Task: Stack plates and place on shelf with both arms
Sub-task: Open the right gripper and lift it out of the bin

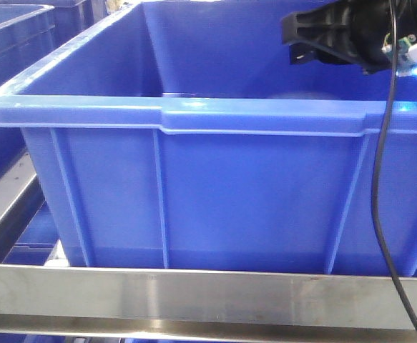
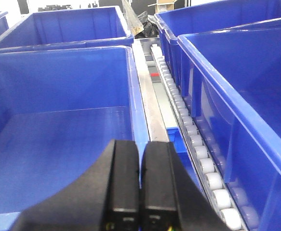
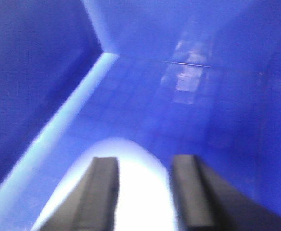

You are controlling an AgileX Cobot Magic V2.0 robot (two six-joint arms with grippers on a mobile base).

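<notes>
- Now the right hand (image 3: 142, 192) reaches down inside a big blue crate (image 1: 194, 193), fingers open in front of a shiny white plate (image 3: 140, 187).
- Left hand (image 2: 140, 187) is pressed together, empty, with another smooth blue crate (image 2: 58, 139) below it on the steel shelf (image 1: 194, 296).

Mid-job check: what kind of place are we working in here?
Probably a warehouse or factory storage rack: rows of big blue plastic crates, a stainless-steel shelf rail, and a roller track between crates.
</notes>
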